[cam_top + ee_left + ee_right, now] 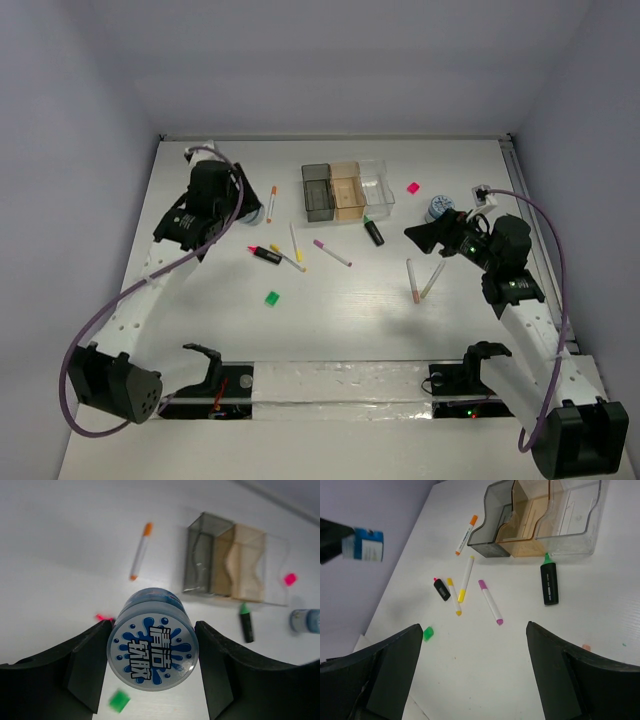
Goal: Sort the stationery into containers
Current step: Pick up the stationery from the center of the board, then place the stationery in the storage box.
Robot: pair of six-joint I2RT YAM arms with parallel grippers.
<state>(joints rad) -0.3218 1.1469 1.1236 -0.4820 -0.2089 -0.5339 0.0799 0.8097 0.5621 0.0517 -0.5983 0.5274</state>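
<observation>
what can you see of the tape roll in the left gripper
The tape roll is a short round drum, plastic-looking, its pale face printed with a blue splash and bold characters, its side blue and white. The left gripper clamps it between both fingers, face toward the wrist camera, held clear of the table.
</observation>
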